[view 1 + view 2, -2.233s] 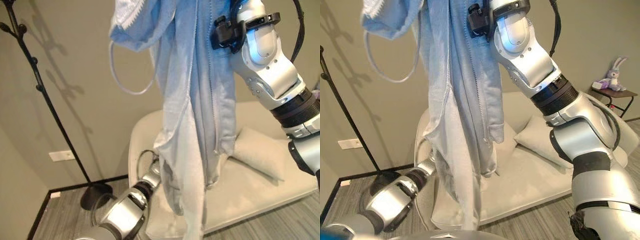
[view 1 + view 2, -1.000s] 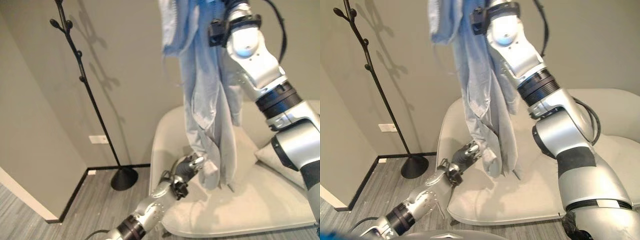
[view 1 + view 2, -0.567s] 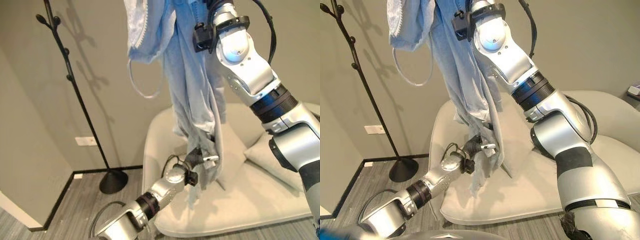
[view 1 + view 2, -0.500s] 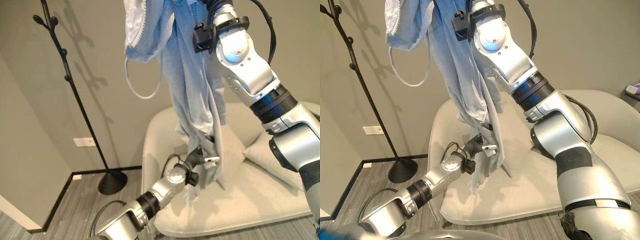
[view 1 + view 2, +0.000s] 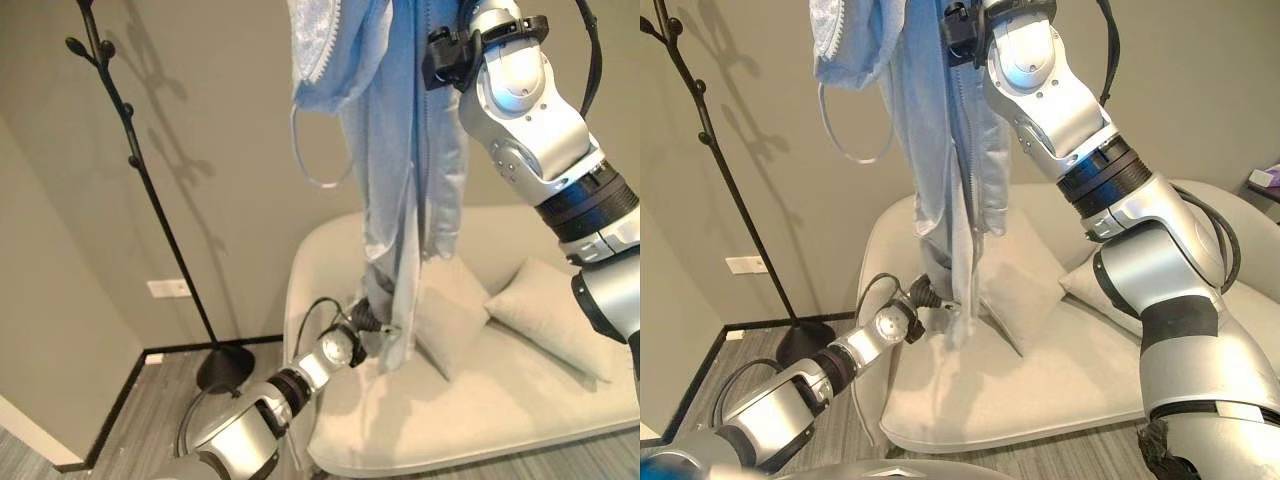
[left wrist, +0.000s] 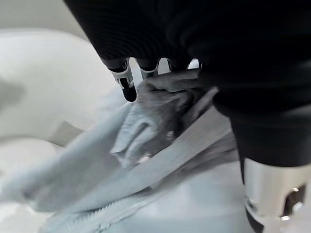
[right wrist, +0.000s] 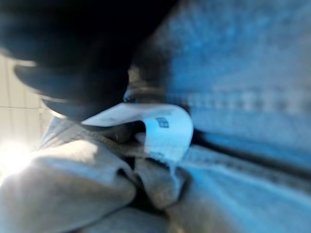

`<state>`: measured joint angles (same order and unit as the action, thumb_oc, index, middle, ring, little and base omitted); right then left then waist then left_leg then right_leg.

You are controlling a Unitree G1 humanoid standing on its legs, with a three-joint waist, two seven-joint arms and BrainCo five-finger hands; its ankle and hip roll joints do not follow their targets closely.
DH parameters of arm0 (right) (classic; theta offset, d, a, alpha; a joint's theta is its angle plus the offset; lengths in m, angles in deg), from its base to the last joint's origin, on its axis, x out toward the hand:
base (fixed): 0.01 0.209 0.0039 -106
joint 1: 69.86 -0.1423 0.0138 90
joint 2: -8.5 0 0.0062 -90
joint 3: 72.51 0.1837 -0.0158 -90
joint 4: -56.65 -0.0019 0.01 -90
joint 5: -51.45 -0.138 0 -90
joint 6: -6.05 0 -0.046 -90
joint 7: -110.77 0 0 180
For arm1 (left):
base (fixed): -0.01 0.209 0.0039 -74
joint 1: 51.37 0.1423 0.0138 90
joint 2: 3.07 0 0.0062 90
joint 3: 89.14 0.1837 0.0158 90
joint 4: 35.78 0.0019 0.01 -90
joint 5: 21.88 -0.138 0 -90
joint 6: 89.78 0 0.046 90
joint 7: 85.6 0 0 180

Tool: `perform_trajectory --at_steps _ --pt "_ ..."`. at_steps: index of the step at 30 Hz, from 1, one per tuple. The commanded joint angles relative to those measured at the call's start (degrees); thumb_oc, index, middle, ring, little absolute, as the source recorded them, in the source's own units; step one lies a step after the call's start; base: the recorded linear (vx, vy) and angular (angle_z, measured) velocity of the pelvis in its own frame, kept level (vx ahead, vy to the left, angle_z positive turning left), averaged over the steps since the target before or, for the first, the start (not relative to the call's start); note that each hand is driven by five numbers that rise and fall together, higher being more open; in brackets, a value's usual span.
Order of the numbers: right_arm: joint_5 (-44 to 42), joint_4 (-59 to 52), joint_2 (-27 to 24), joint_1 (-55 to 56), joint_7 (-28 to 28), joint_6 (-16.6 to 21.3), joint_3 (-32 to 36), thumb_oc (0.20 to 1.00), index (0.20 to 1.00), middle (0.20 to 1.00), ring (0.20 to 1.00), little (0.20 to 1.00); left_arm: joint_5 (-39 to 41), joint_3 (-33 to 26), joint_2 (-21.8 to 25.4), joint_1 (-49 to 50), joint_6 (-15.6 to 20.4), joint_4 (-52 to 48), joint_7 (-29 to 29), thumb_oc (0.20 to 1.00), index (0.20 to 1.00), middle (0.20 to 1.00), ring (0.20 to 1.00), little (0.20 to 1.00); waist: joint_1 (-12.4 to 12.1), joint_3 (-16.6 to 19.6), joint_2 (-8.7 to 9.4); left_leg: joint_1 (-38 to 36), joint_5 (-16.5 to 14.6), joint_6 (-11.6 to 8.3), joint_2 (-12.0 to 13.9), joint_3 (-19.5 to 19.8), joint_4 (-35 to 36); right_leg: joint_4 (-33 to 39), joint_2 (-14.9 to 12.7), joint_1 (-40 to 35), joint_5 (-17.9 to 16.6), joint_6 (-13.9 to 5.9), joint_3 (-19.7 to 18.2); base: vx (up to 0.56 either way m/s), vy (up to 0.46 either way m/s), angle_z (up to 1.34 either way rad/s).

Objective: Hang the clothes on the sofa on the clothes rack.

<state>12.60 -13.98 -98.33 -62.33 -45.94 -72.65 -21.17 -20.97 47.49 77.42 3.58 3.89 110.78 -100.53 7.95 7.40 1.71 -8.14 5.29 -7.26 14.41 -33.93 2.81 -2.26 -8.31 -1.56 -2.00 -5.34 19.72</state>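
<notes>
**One hoodie up high, one hem hanging low**

One pale blue hoodie (image 5: 405, 150) is dangling from the raised right arm above the sofa (image 5: 480, 400); the right hand's fingers are gripping it. The left hand (image 6: 146, 73) is holding its fingers open at the hem. Pulling both ends apart would risk a slip. The clothes rack (image 5: 150, 200) is standing well left, with open floor (image 5: 130, 420) between.

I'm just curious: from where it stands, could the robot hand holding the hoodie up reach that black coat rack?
Probably not yet. The clothes rack stands in the corner, well apart from the raised hoodie, with open wall between them; nothing blocks the way.
</notes>
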Motion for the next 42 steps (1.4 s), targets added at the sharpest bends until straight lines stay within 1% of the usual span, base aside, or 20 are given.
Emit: perform_trajectory --at_steps 1,6,7,8,9,18,20,22,23,25,26,28,30,32,33,34,35,36,40,42 --pt "-0.96 2.23 -0.21 -7.61 0.80 4.21 0.54 0.200 0.200 0.200 0.200 0.200 -2.92 -0.64 -4.08 -7.86 0.85 4.29 -2.89 1.000 1.000 1.000 1.000 1.000 -0.97 -0.33 2.19 4.99 5.91 -2.73 2.38 3.98 -2.05 2.39 -1.37 -5.32 1.03 -1.82 2.91 0.00 0.000 0.00" --pt "-2.22 -2.31 1.27 -7.30 -0.42 4.47 -2.04 0.200 0.200 0.200 0.200 0.200 -1.52 -3.47 -6.38 -11.02 -0.65 13.22 -4.48 1.000 1.000 1.000 1.000 1.000 1.03 -0.11 2.17 4.38 6.49 -2.93 2.70 2.45 -1.71 2.42 -1.11 -4.65 0.43 -1.86 1.87 0.00 -0.008 -0.08" --pt "-2.43 -2.54 1.37 -7.41 -0.33 4.51 -2.18 0.200 0.200 0.200 0.200 0.200 -0.94 -3.60 -6.54 -11.19 -0.75 13.44 -4.50 0.906 0.906 0.906 0.906 0.906 1.19 -0.13 2.14 4.39 6.56 -2.96 2.76 2.32 -1.76 2.38 -1.11 -4.55 0.40 -1.85 1.72 0.00 -0.014 -0.21" --pt "-2.59 -3.00 1.47 -7.42 -0.41 4.64 -2.24 0.200 0.200 0.200 0.200 0.200 -0.38 -3.83 -6.67 -11.28 -0.84 13.52 -4.35 0.269 0.269 0.269 0.269 0.269 1.38 -0.13 2.16 4.36 6.61 -2.99 2.85 2.14 -1.79 2.37 -1.10 -4.48 0.37 -1.85 1.55 0.00 -0.009 -0.16" --pt "-2.51 -3.42 1.49 -7.36 -0.29 4.70 -2.15 0.200 0.200 0.200 0.200 0.200 -0.12 -3.83 -6.88 -11.45 -1.00 13.68 -4.29 0.200 0.200 0.200 0.200 0.200 1.48 -0.12 2.11 4.34 6.63 -3.02 2.89 1.97 -1.86 2.35 -1.07 -4.39 0.34 -1.83 1.37 0.00 -0.009 -0.09" --pt "0.08 -4.32 -1.76 -6.27 0.95 3.38 -2.41 0.200 0.200 0.200 0.200 0.200 7.58 -5.40 -5.76 -10.51 0.68 7.97 -4.04 0.200 0.200 0.200 0.200 0.200 1.02 -0.42 2.01 4.34 6.84 -3.17 3.26 1.67 -2.21 2.52 -0.84 -4.20 0.24 -1.78 1.19 0.00 -0.006 -0.06" --pt "2.22 -7.68 -8.98 -4.51 1.38 3.46 -2.10 0.200 0.200 0.200 0.200 0.200 9.92 -6.86 -1.31 -6.77 2.51 -4.34 -4.83 0.200 0.200 0.200 0.200 0.200 -0.31 -1.02 1.77 4.76 7.45 -3.46 3.47 2.30 -2.19 2.74 -0.52 -4.34 0.56 -1.80 1.87 0.00 -0.028 0.03" --pt "2.27 -7.88 -9.05 -4.24 1.43 3.38 -1.92 0.200 0.200 0.200 0.200 0.200 9.94 -6.73 -1.10 -6.52 2.27 -4.75 -4.84 0.200 0.200 0.200 0.200 0.200 -0.32 -0.96 1.87 4.76 7.46 -3.48 3.49 2.33 -2.20 2.75 -0.49 -4.37 0.57 -1.79 1.90 0.00 -0.006 0.02" --pt "3.39 -9.86 -11.72 -3.25 1.38 3.59 -1.56 0.200 0.200 0.200 0.200 0.200 10.19 -7.84 0.69 -4.64 3.12 -9.24 -5.16 0.200 0.200 0.200 0.200 0.200 -0.94 -1.23 1.67 4.93 7.74 -3.58 3.64 2.61 -2.18 2.86 -0.37 -4.49 0.78 -1.81 2.10 0.01 -0.037 0.13" --pt "8.61 -19.17 -20.86 4.35 0.29 3.96 3.00 0.200 0.200 0.200 0.200 0.200 8.44 -15.56 8.32 3.52 4.60 -25.59 -6.49 0.200 0.200 0.200 0.200 0.200 -3.04 -1.61 1.38 5.16 8.68 -3.86 4.06 3.84 -2.00 3.08 0.23 -5.11 1.57 -1.62 3.10 0.02 -0.057 0.17" --pt "8.73 -19.60 -20.87 5.05 0.30 3.81 3.51 0.200 0.200 0.200 0.200 0.200 8.33 -15.50 8.61 3.98 4.33 -26.14 -6.45 0.200 0.200 0.200 0.200 0.200 -2.99 -1.47 1.56 5.13 8.71 -3.89 4.10 3.89 -1.99 3.10 0.28 -5.18 1.58 -1.59 3.14 0.01 -0.044 0.17" --pt "11.31 -24.25 -24.38 11.47 -1.82 4.99 8.13 0.200 0.200 0.200 0.200 0.200 3.12 -23.10 13.69 10.79 5.05 -34.63 -8.01 0.200 0.200 0.200 0.200 0.200 -4.50 -1.46 1.57 5.21 9.60 -4.38 4.52 4.73 -1.76 3.10 0.94 -5.79 2.39 -1.27 3.83 0.01 -0.055 0.26" --pt "11.86 -25.43 -24.93 13.23 -2.53 5.39 9.25 0.200 0.200 0.200 0.200 0.200 1.22 -25.69 15.03 12.74 5.24 -36.74 -8.94 0.200 0.200 0.200 0.200 0.200 -4.91 -1.41 1.65 5.23 10.02 -4.58 4.69 5.02 -1.65 3.04 1.18 -5.95 2.65 -1.13 4.01 0.00 -0.042 0.16" --pt "12.91 -28.13 -26.10 17.34 -4.29 6.43 12.55 0.200 0.200 0.200 0.200 0.200 -5.60 -33.91 18.94 18.74 5.81 -44.26 -11.93 0.200 0.200 0.200 0.200 0.200 -6.49 -1.87 1.39 5.78 12.60 -5.86 5.45 6.24 -1.14 3.22 1.89 -6.43 3.19 -0.92 4.79 -0.02 -0.035 0.21" --pt "12.93 -28.31 -25.91 17.68 -4.38 6.40 12.84 0.200 0.200 0.200 0.200 0.200 -5.85 -34.19 19.11 19.33 5.57 -44.93 -11.86 0.200 0.200 0.200 0.200 0.200 -6.28 -1.78 1.50 5.75 12.74 -5.92 5.49 6.31 -1.05 3.23 1.95 -6.46 3.19 -0.88 4.84 -0.03 -0.017 0.12" --pt "13.48 -28.68 -25.79 18.78 -4.88 7.03 14.22 0.200 0.200 0.200 0.200 0.200 -9.83 -38.25 20.83 21.42 6.12 -48.54 -13.41 0.200 0.200 0.200 0.200 0.200 -7.07 -1.99 1.64 6.27 14.62 -6.78 5.81 7.16 -0.48 3.35 2.17 -6.85 3.34 -0.87 5.56 -0.02 -0.004 0.08" --pt "13.49 -28.72 -25.72 18.86 -4.89 7.01 14.27 0.200 0.200 0.200 0.200 0.200 -9.85 -38.32 20.88 21.57 6.04 -48.69 -13.37 0.200 0.200 0.200 0.200 0.200 -6.97 -1.96 1.68 6.28 14.67 -6.79 5.80 7.23 -0.44 3.37 2.18 -6.88 3.34 -0.86 5.63 -0.05 0.004 0.19" --pt "13.82 -28.86 -26.66 18.85 -5.30 7.61 15.25 0.200 0.200 0.200 0.200 0.200 -13.82 -41.76 22.90 22.48 6.55 -51.99 -15.23 0.200 0.200 0.200 0.200 0.200 -7.68 -2.56 1.96 7.26 15.07 -6.94 6.21 7.14 -0.70 3.36 1.76 -7.24 3.33 -0.91 6.86 -0.06 0.010 0.27" --pt "15.00 -28.43 -28.03 19.11 -5.56 7.38 15.88 0.200 0.200 0.200 0.200 0.200 -22.29 -49.27 26.99 25.82 7.20 -59.94 -18.65 0.200 0.200 0.200 0.200 0.200 -7.72 -3.26 2.64 5.83 11.33 -6.27 8.02 3.05 -4.40 3.44 0.18 -6.63 2.49 -1.05 9.52 -0.09 0.079 0.36" --pt "15.37 -28.51 -27.99 19.42 -5.69 7.14 15.98 0.200 0.200 0.200 0.200 0.200 -24.01 -51.55 27.76 26.85 7.04 -61.35 -19.73 0.200 0.200 0.200 0.200 0.200 -7.72 -3.28 2.77 5.01 9.84 -6.38 8.53 2.73 -6.06 3.39 -0.52 -6.07 1.80 -1.42 9.40 -0.04 0.124 0.10"
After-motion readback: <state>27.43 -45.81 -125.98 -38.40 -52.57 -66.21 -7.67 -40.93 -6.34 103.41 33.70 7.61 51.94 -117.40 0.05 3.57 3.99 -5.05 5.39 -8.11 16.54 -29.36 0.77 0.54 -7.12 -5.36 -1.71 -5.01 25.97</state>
